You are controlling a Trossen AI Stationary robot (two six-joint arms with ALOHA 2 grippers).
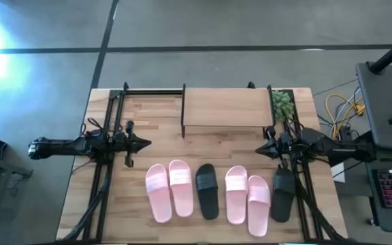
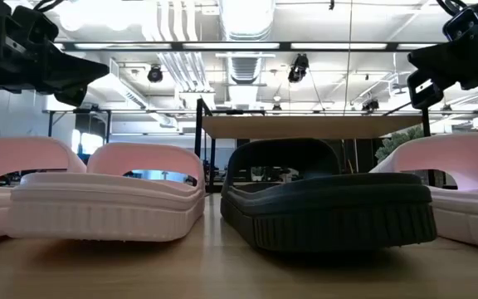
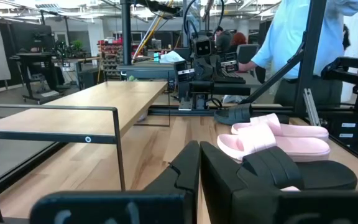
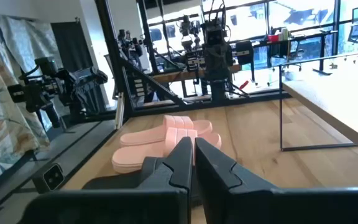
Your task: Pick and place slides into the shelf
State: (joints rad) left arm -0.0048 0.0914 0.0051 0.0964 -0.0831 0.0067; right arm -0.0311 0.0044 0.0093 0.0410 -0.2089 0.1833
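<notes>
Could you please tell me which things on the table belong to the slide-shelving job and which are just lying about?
Belongs to the job:
- four pink slides, in two pairs
- two black slides, one between the pink pairs, one under the right arm
- shelf, nothing on its top board
- left claw and right claw, both shut, holding nothing

Just lying about:
- green plant beside the shelf
</notes>
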